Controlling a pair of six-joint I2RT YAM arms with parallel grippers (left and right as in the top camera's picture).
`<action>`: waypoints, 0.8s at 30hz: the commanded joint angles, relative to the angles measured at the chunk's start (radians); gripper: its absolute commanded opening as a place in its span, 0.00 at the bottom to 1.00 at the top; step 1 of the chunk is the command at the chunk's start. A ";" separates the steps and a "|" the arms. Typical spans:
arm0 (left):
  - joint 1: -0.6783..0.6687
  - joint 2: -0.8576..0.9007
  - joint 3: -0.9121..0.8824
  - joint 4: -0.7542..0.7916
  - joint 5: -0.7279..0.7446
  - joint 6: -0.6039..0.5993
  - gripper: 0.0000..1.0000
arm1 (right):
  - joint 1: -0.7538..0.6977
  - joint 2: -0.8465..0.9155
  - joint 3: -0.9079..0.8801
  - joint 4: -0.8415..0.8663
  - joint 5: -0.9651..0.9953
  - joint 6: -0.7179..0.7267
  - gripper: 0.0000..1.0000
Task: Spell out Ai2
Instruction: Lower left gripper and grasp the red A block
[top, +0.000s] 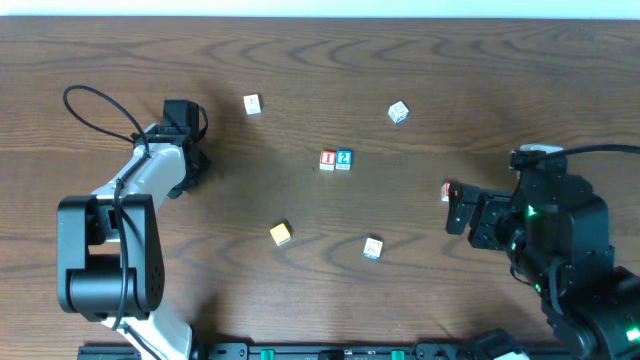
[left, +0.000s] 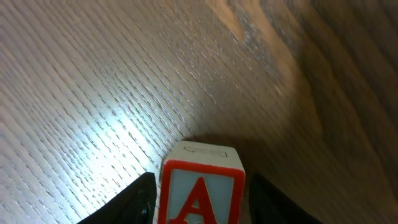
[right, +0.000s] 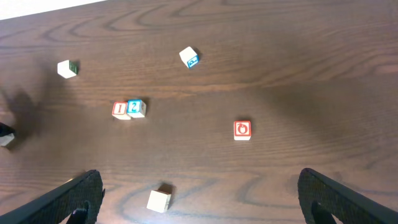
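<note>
1. Peering straight down the left gripper (left: 200, 208): the A block (left: 202, 183), white with a red frame and a red letter, sits right between the two dark fingers (left: 134, 202). They stand just beside its two flanks, but I cannot tell from this angle whether they are actually pinching it.
2. Handling call: it looks like a small rigid cube, light and not fragile. The smooth painted faces could slip or twist, though. I'd hold it square on two opposite side faces, fingers flat, with the letter staying on top.
3. Pulling back to the overhead view, that arm and its block are out on the left of the table (top: 300, 60), well apart from the word being built.
4. On to mid-table: the I block (top: 328, 160), red, and the 2 block (top: 344, 159), blue, sit touching side by side. So "i2" is down, and the bare wood just left of the I block is the open slot. My read is that A is the last piece.
5. The risk I see is at the set-down. Light cubes scoot, so a finger brushing the I block could break the row. Coming in from the open left side looks safest.
6. Further right, the right gripper (right: 199, 202) has its fingers spread wide with nothing between them. A red block (right: 242, 129) lies on the wood ahead of it, apart from the fingers.
7. Farthest out are the strays: a yellow block (top: 281, 234), a white block (top: 252, 103) and two white-and-blue blocks (top: 398, 112), all clear of the row.
</note>
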 joint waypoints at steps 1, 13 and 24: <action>0.003 0.011 0.021 0.005 -0.041 0.001 0.45 | 0.002 -0.003 0.004 -0.001 0.006 -0.014 0.99; 0.003 0.011 0.021 0.007 -0.043 0.001 0.33 | 0.002 -0.003 0.004 -0.001 0.006 -0.014 0.99; -0.001 -0.018 0.071 -0.045 -0.039 0.030 0.06 | 0.002 -0.003 0.004 -0.001 0.006 -0.014 0.99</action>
